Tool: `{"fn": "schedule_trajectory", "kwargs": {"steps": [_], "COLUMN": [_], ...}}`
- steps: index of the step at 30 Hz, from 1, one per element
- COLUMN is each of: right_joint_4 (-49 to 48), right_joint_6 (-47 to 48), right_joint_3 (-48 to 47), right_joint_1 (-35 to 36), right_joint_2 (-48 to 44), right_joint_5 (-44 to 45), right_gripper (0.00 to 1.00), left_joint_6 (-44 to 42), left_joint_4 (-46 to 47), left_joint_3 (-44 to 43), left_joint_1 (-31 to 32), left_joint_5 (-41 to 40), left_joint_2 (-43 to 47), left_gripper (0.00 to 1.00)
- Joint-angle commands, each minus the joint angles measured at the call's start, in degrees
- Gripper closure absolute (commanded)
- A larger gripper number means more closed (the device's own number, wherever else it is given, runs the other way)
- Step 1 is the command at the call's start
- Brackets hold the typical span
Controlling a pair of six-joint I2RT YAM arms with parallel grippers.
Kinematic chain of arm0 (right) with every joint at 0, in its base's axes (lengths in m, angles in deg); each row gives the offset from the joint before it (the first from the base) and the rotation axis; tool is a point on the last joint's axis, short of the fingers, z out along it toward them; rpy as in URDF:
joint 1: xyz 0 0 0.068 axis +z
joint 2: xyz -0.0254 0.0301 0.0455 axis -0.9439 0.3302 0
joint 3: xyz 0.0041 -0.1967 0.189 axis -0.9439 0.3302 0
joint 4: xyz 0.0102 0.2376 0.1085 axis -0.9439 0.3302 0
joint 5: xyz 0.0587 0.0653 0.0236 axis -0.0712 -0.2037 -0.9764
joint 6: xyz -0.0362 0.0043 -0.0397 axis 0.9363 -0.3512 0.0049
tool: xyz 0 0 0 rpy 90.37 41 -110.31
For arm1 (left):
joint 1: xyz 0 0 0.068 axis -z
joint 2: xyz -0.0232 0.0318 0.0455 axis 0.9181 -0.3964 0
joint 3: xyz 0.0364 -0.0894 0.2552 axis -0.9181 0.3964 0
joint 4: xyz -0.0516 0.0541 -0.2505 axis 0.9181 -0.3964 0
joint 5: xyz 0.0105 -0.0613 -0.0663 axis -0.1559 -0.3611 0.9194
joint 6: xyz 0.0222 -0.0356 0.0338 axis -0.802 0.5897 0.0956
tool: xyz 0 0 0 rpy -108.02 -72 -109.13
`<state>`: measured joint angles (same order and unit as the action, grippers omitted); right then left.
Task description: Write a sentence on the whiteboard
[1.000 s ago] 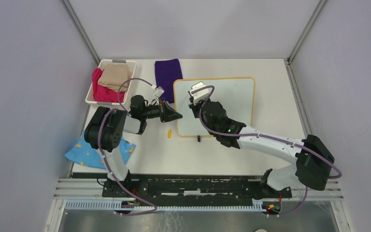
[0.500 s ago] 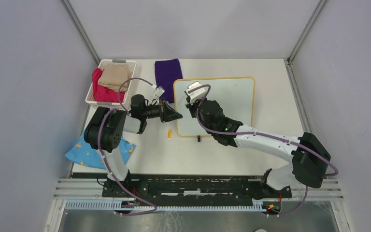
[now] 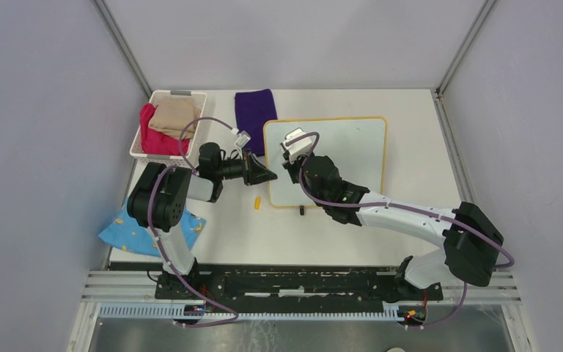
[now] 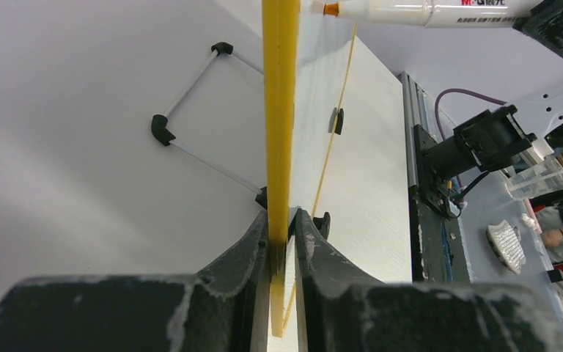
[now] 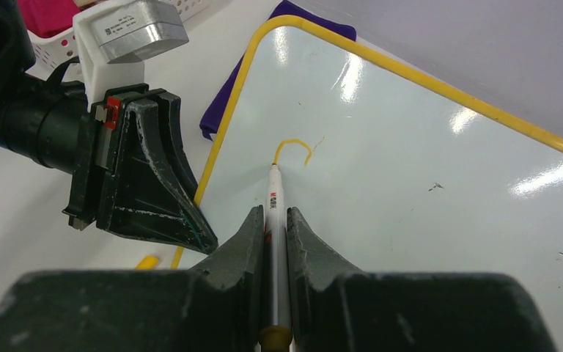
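The whiteboard (image 3: 344,147), glossy white with a yellow frame, stands at a slant on the table. My left gripper (image 3: 267,176) is shut on its left edge; in the left wrist view the frame (image 4: 278,110) runs up between the jaws of that gripper (image 4: 282,227). My right gripper (image 3: 291,163) is over the board's left part, shut on a white marker (image 5: 275,198). The marker's tip touches the board (image 5: 425,169). Of the sentence, only a short orange arc (image 5: 293,147) shows by the tip. The marker (image 4: 425,11) also crosses the top of the left wrist view.
A white basket (image 3: 163,93) with red and tan cloths stands at the back left. A purple cloth (image 3: 255,110) lies behind the board. A blue cloth (image 3: 128,231) is by the left arm's base. A yellow marker cap (image 3: 257,202) lies near the board's front-left corner.
My right arm has shifted a little to the left over the board with the marker. The left arm and the board have not moved.
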<state>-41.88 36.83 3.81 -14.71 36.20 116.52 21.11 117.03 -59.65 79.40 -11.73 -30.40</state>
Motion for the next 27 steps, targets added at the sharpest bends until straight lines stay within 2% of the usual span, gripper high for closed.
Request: {"fn": "schedule_trajectory", "kwargs": {"steps": [1,14,27], "right_joint_4": [0.9,1.8,2.7], "right_joint_6": [-0.2,-0.2,-2.1], "right_joint_3": [1.2,3.1,4.9], "right_joint_1": [-0.3,-0.3,0.0], "right_joint_2": [-1.9,-4.2,-4.8], "right_joint_5": [1.8,6.1,1.0], "right_gripper": [1.0,1.0,1.0], "left_joint_6": [-5.0,-6.3,-9.1], "left_joint_4": [-6.5,-8.4,-12.4], "left_joint_3": [0.3,0.1,-0.5], "left_joint_1": [1.3,1.7,2.6], "left_joint_5": [-4.0,-4.4,-5.0], "left_joint_2": [-0.6,-0.3,0.5], "left_gripper": [0.98,0.98,0.98]}}
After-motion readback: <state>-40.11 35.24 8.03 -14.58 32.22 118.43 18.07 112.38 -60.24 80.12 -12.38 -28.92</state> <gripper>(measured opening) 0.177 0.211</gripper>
